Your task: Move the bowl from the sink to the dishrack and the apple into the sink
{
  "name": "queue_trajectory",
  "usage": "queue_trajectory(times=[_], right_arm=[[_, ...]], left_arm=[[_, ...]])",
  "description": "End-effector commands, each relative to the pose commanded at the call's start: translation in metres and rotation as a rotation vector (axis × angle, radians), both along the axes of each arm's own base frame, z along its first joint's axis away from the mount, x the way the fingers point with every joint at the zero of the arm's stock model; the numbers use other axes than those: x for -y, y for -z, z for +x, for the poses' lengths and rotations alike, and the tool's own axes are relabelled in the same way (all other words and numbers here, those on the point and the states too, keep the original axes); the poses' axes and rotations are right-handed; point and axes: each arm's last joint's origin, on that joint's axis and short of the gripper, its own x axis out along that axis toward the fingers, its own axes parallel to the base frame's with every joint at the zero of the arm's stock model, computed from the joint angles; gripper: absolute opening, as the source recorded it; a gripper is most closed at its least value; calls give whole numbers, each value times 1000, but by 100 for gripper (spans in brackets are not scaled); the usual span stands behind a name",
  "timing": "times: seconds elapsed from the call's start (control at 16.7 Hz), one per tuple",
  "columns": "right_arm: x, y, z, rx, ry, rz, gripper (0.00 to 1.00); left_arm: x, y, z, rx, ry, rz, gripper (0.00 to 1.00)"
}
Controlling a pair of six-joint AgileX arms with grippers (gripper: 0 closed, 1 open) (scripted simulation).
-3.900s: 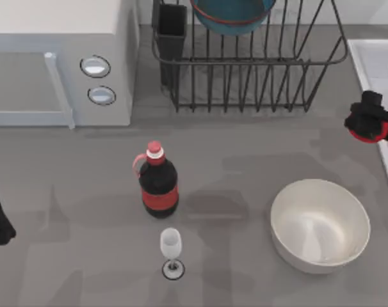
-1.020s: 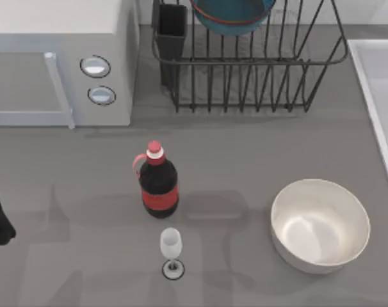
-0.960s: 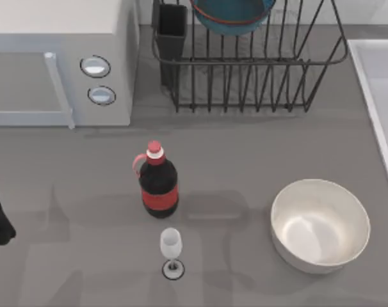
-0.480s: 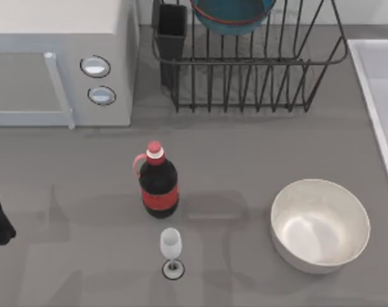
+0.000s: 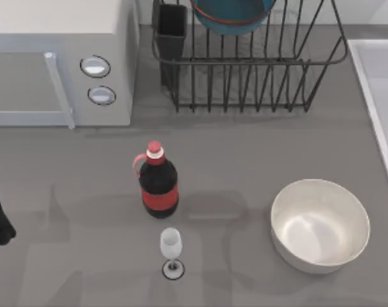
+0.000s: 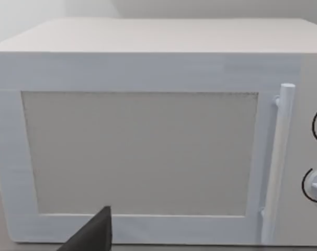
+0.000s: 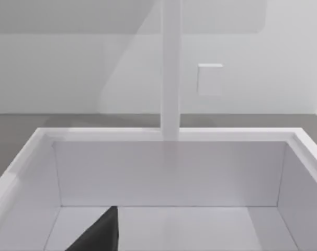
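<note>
One bowl [image 5: 232,14] in dishrack [image 5: 251,70]; sink [image 5: 373,83] at right edge.

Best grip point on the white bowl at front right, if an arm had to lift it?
Take the white bowl by its rim, coming straight down with one finger inside and one outside the wall. It sits upright and open, its body too wide to span. The rim's left side looks freest: bare table there, while the sink edge runs close on the right.
</note>
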Motion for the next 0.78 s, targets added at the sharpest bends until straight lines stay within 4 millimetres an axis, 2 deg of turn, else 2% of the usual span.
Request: queue_trajectory(times=[0.18, 0.36, 0.6, 0.78], right_arm=[[-2, -4, 0, -2, 0, 1, 100], [-9, -20, 1, -6, 1, 3, 100], [-27, -58, -3, 1, -2, -2, 100], [-47, -89, -15, 3, -5, -3, 100]], left_arm=[[0, 0, 0, 0, 0, 0, 100], [0, 0, 0, 0, 0, 0, 100], [0, 0, 0, 0, 0, 0, 100], [0, 0, 0, 0, 0, 0, 100]])
